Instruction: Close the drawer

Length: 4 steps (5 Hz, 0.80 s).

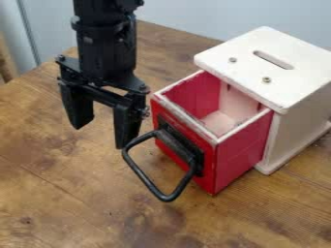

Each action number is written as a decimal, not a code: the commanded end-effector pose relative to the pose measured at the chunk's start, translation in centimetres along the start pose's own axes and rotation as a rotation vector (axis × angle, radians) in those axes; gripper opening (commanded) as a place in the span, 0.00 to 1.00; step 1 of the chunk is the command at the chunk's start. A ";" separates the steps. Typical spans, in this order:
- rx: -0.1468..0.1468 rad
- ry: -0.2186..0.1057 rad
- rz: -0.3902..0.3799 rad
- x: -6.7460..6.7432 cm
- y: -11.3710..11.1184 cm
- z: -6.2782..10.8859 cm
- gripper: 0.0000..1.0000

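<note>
- The gripper (106,118) hangs with jaws spread wide and empty, pointing down at the table (52,203).
- The drawer (207,131) lies just right of the jaws, pulled out of the casing (278,92).
- Its long axis runs lower-left to upper-right; the front faces lower-left.
- The handle (153,172) seems to rest near the right finger; contact unclear.
- Closing likely means pushing toward upper-right.

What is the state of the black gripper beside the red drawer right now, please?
Black gripper: open, holding nothing, hanging just left of the pulled-out red box-shaped drawer in the camera view.
</note>
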<state>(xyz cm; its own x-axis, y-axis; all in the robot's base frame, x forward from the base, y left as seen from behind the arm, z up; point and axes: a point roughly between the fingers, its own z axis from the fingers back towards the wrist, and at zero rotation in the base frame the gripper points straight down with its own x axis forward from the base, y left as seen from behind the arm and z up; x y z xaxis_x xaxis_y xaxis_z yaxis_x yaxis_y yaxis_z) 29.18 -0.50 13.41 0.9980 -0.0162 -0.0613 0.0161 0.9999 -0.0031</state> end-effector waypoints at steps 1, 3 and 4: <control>0.006 -0.161 0.013 0.6 -0.5 -0.3 1.00; -0.004 -0.227 -0.120 2.4 -2.0 -3.1 1.00; -0.002 -0.220 -0.117 3.5 -2.0 -3.4 1.00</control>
<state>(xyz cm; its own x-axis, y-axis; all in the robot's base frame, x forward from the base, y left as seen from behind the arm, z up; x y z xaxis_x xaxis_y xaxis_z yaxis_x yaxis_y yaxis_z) 31.53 -2.11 8.18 0.9873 -0.1201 0.1044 0.1209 0.9927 -0.0016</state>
